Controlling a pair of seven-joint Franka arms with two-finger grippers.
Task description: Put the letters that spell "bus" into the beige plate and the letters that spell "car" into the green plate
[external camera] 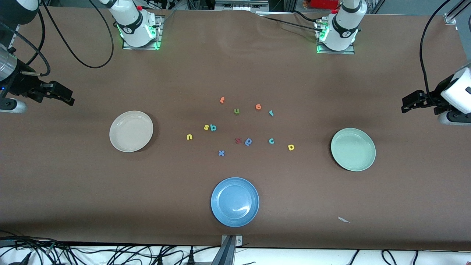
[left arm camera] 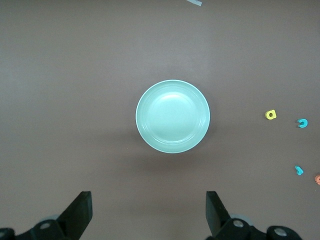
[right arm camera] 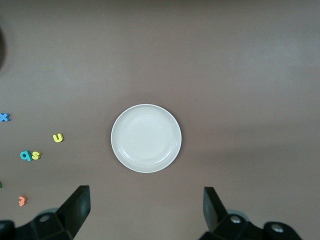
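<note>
The empty beige plate [external camera: 131,131] [right arm camera: 146,138] lies toward the right arm's end and the empty green plate [external camera: 353,149] [left arm camera: 173,116] toward the left arm's end. Loose between them are the teal b [external camera: 213,127] touching the yellow s [external camera: 206,127], the yellow u [external camera: 189,137], the teal c [external camera: 271,141], the yellow a [external camera: 291,147] and the teal r [external camera: 271,113]. My right gripper [external camera: 68,98] [right arm camera: 146,210] hangs open high beside the beige plate. My left gripper [external camera: 406,105] [left arm camera: 149,212] hangs open high beside the green plate. Both hold nothing.
A blue plate [external camera: 234,201] sits near the front edge. Other letters lie among the task's ones: an orange t [external camera: 222,99], an olive u [external camera: 236,111], an orange e [external camera: 258,106], a dark red letter [external camera: 238,140], a blue looped letter [external camera: 248,141], a blue x [external camera: 221,153].
</note>
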